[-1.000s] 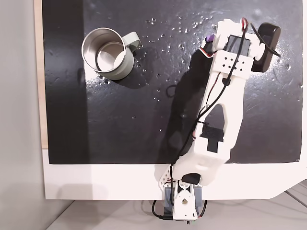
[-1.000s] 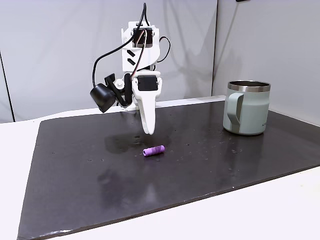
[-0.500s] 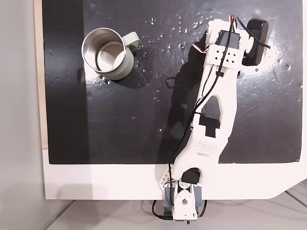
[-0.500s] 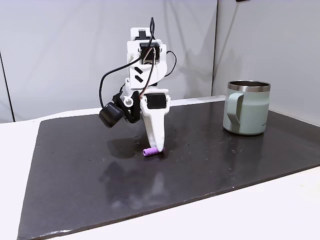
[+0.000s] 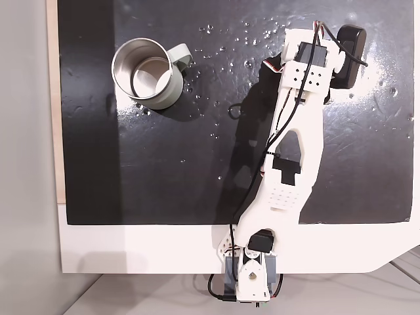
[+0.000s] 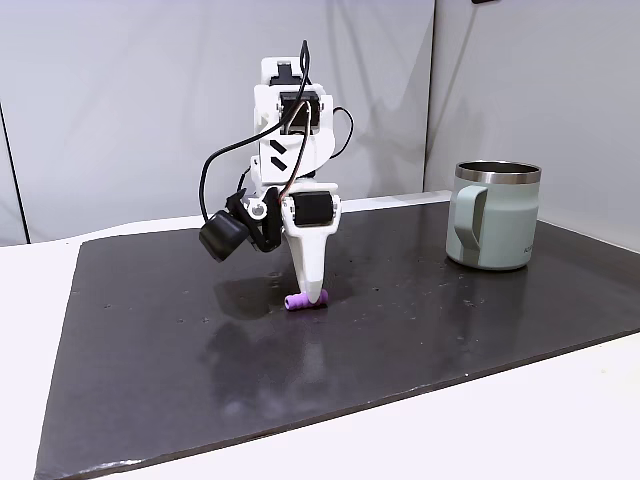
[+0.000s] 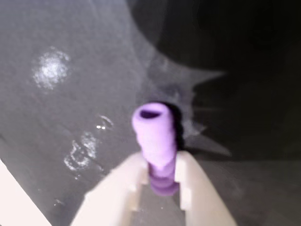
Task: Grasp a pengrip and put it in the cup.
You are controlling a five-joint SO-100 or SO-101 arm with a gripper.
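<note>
The pengrip [image 7: 154, 132], a short purple ribbed tube, lies on the black mat [image 6: 450, 320] with its open end facing the wrist camera. My gripper [image 7: 161, 160] stands on the mat, its white fingers [image 7: 122, 181] pressed against both sides of the tube's other end. In a fixed view from the side, the pengrip [image 6: 295, 302] pokes out to the left of the gripper [image 6: 312, 294]. The cup [image 6: 494, 216] stands upright far to the right there, well apart. In a fixed view from above, the cup [image 5: 146, 72] is at upper left and the arm [image 5: 295, 131] covers the pengrip.
A black round camera [image 6: 221, 239] hangs off the wrist to the left of the fingers. Small white specks [image 5: 223, 49] dot the mat between cup and arm. The mat lies on a white table [image 6: 500, 420], whose edge is close in front.
The gripper came down from above the pengrip to the mat and now flanks the tube. In the view from above, the wrist moved slightly left.
</note>
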